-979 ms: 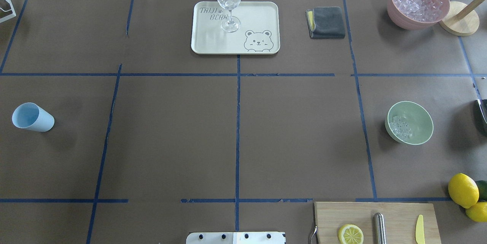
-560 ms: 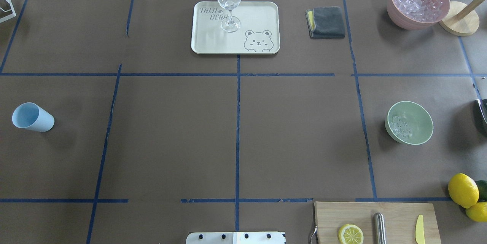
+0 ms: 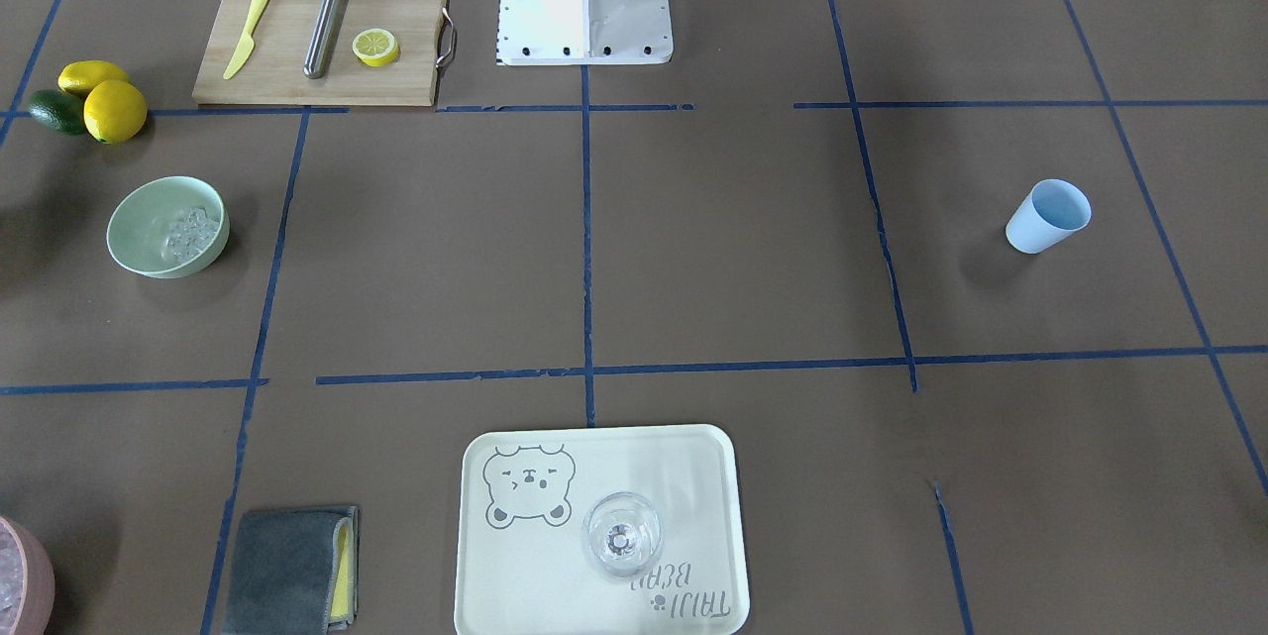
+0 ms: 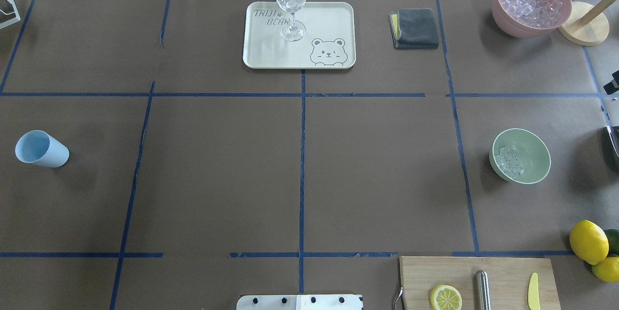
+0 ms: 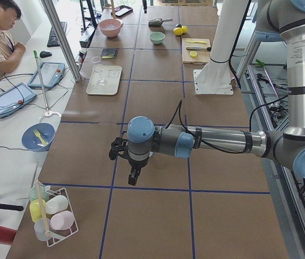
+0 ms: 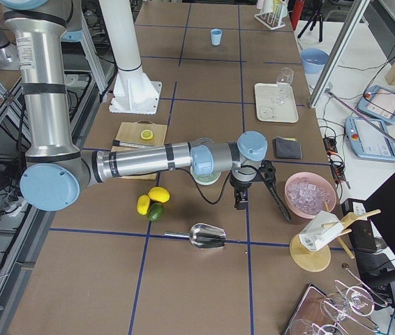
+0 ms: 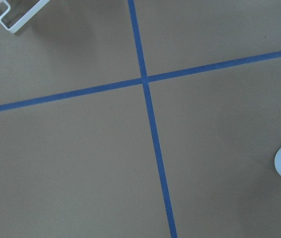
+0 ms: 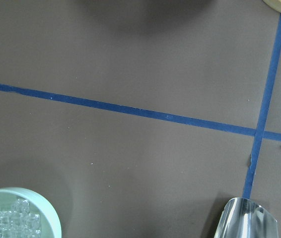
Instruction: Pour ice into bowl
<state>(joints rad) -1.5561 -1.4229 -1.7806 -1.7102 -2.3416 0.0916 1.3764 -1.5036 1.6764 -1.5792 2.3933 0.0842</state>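
The mint-green bowl stands on the right side of the table, with a small heap of clear ice inside it. Both also show in the front view, the bowl and the ice, and at the lower left of the right wrist view, the bowl and the ice. My right gripper hangs above the table between the bowl and the pink container; I cannot tell whether it is open. My left gripper hovers over bare table far from the bowl; its state is unclear.
A pink container of ice and a wooden stand are at the back right. A metal scoop lies near the lemons. Also here: blue cup, tray with a wine glass, grey cloth, cutting board.
A small dark part of my right arm has come into the overhead view at its right edge. The bowl, ice and other objects have not moved.
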